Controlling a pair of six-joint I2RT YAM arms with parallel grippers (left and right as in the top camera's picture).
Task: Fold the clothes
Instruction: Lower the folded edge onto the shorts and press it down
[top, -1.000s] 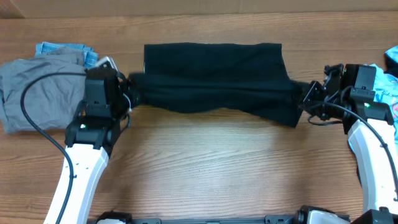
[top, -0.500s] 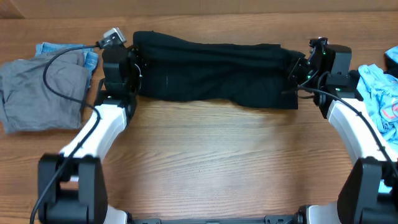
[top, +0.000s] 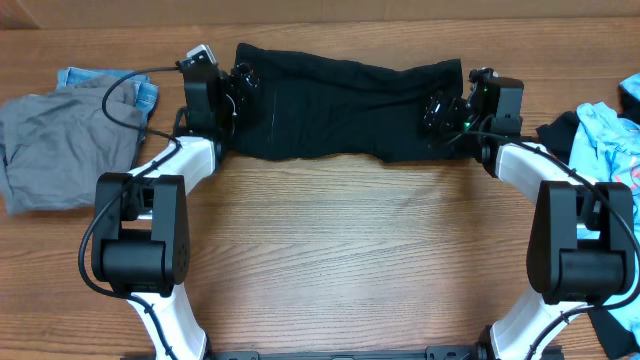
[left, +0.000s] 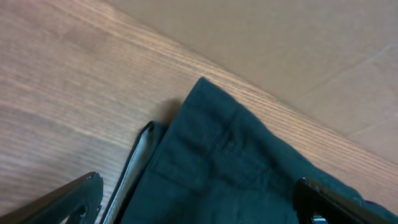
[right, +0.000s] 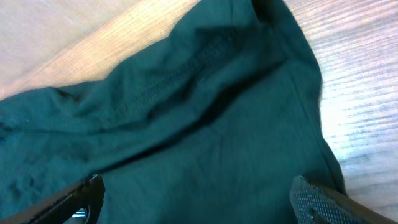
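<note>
The clothes (top: 345, 105) are a black garment lying as a long folded band across the far side of the table. My left gripper (top: 240, 92) hovers over its left end, jaws open, with nothing between them. My right gripper (top: 440, 110) stands open over the right end. In the left wrist view the clothes (left: 242, 162) fill most of the space between the wide-spread fingertips (left: 84, 193), and a pale edge (left: 134, 168) shows along the cloth's left side. In the right wrist view the clothes (right: 199, 124) lie loose and wrinkled under the open gripper (right: 199, 205).
A grey folded garment (top: 60, 145) lies at the far left with a blue printed piece (top: 100, 78) under it. A light blue shirt (top: 610, 140) lies at the right edge. A tan wall (left: 280, 37) runs behind the table's far edge.
Both grippers carried the garment's ends away from me toward the far edge, then opened and let go. The black band now lies narrower and farther back.
</note>
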